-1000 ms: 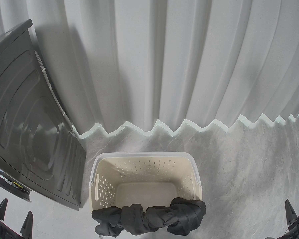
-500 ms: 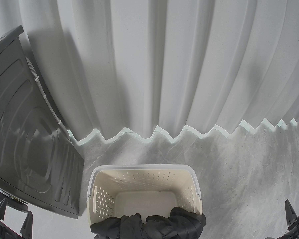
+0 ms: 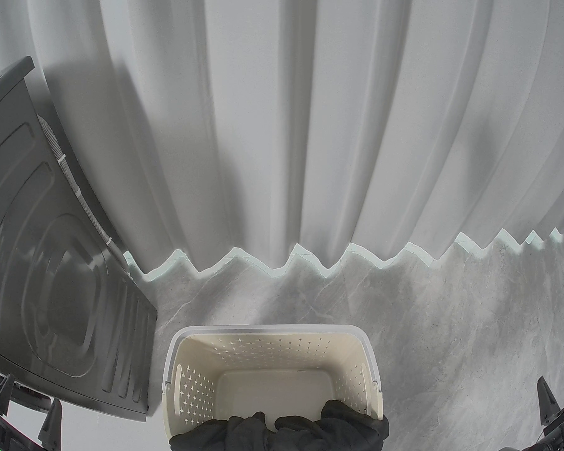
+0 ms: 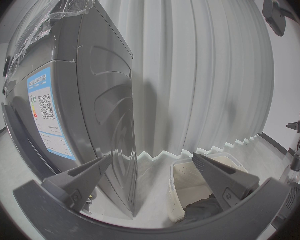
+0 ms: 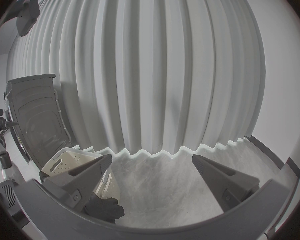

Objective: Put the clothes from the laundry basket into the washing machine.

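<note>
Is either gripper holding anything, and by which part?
Nothing is held. The left gripper and right gripper are open and empty; the black clothes hang over the near rim of the laundry basket.

A white pleated fabric curtain [image 3: 307, 126] is hanging, its zigzag hem meeting the grey marbled floor [image 3: 457, 327]. A dark boxy device [image 4: 274, 13] is sitting high beside it.

Twisted black clothes [image 3: 282, 432] drape cream laundry basket [image 3: 263, 329] (beside grey washing machine [image 3: 44, 270]).

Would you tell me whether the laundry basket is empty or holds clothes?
Not empty: the laundry basket has a bare floor, but a black garment lies draped over its near rim.
</note>
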